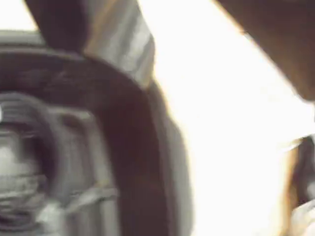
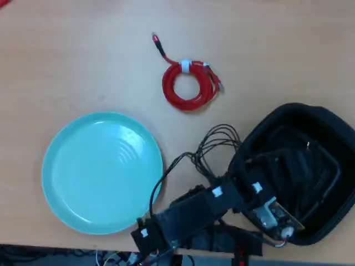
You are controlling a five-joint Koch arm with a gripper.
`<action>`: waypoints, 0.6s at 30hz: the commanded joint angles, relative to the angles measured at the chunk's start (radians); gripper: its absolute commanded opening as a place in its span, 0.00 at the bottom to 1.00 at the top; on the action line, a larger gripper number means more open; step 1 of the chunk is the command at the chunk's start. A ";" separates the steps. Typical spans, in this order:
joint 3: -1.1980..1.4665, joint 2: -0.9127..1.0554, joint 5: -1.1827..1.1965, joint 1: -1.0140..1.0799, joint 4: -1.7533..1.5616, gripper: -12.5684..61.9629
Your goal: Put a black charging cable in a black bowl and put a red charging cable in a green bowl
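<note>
In the overhead view my gripper (image 2: 297,169) reaches down into the black bowl (image 2: 333,119) at the right, black against black, so its jaws cannot be made out. A pale-tipped plug of the black charging cable (image 2: 307,147) shows inside the bowl beside the gripper; whether it is held I cannot tell. The wrist view is blurred and shows the black bowl's thick wall (image 1: 133,147) and ridged floor up close. The red charging cable (image 2: 168,87) lies coiled on the table at upper middle. The green bowl (image 2: 102,172) sits at the left with nothing in it.
The arm's thin loose black wires (image 2: 213,147) loop over the table between the two bowls. The arm's base (image 2: 166,230) stands at the table's front edge, next to the green bowl's rim. A wooden tabletop (image 2: 66,55) surrounds everything.
</note>
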 commanded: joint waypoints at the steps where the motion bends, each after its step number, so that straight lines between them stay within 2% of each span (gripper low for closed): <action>1: -0.078 0.097 0.017 -0.101 -0.015 0.67; 7: -0.028 0.092 -0.011 -0.604 -0.018 0.67; 11: 0.028 0.067 0.011 -0.836 -0.101 0.67; 18: 0.031 -0.331 0.046 -1.123 -0.350 0.67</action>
